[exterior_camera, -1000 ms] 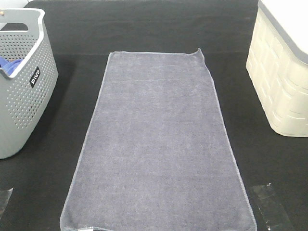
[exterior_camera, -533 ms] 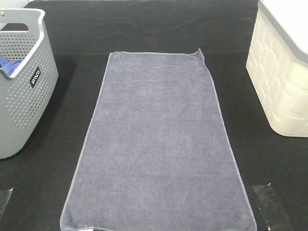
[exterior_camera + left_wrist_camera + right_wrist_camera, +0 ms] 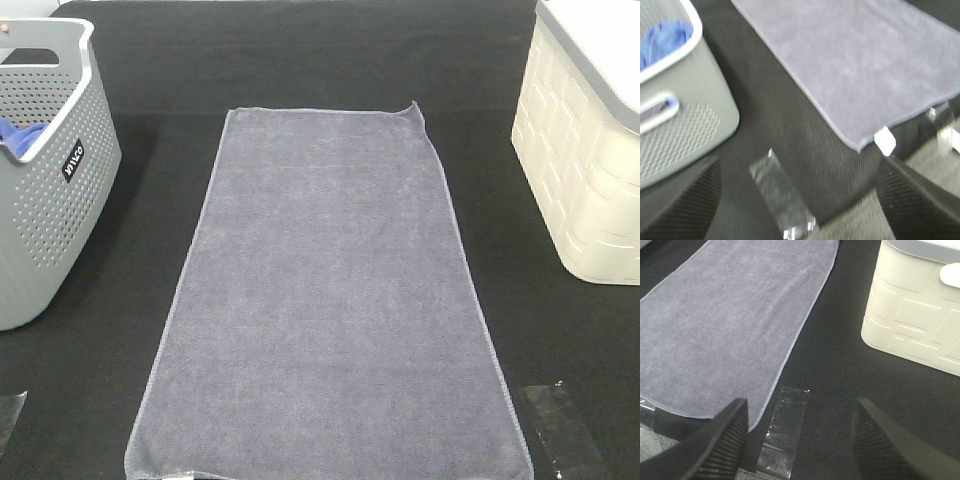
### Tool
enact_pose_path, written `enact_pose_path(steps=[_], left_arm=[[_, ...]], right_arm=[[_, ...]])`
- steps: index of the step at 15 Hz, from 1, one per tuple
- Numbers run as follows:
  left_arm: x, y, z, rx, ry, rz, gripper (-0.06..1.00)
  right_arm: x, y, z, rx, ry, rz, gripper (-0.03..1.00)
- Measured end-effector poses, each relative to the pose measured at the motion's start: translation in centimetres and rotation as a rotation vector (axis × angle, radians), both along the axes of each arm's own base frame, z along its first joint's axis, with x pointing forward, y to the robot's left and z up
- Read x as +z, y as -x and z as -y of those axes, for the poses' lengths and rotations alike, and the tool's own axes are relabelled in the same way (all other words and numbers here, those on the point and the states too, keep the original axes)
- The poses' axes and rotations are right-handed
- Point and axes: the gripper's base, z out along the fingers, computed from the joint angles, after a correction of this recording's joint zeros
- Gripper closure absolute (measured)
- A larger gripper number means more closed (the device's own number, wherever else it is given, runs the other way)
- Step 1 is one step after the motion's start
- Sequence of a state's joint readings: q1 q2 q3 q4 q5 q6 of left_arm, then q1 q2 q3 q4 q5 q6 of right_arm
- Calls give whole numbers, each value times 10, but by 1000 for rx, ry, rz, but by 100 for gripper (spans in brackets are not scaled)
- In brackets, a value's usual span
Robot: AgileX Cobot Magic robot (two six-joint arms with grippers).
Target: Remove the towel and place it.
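The towel (image 3: 325, 300) is lying flat along the table's (image 3: 300, 60) middle, untouched; both grippers (image 3: 795, 200) (image 3: 797, 437) are hovering spread and empty, so the work appears not yet begun.

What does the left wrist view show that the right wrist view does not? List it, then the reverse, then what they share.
Only the left wrist view: the perforated grey plastic basket holding a bright blue cloth, and a small white tag at the towel's corner.
Only the right wrist view: the cream plastic bin with raised rectangular panels.
Both: the slate-grey plush towel lying flat on the black table, clear tape strips, and open gripper fingers.
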State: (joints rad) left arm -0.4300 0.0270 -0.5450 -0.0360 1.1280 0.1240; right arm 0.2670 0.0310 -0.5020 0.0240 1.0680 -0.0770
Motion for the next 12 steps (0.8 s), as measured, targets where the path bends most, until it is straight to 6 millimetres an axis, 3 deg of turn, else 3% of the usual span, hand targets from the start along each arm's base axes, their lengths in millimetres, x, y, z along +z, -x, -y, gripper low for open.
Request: enact_pose_path(steps=[12], left_arm=[[-3, -5, 6, -58, -5, 50, 14]], right_arm=[[0, 0, 0, -1, -1, 1, 39]])
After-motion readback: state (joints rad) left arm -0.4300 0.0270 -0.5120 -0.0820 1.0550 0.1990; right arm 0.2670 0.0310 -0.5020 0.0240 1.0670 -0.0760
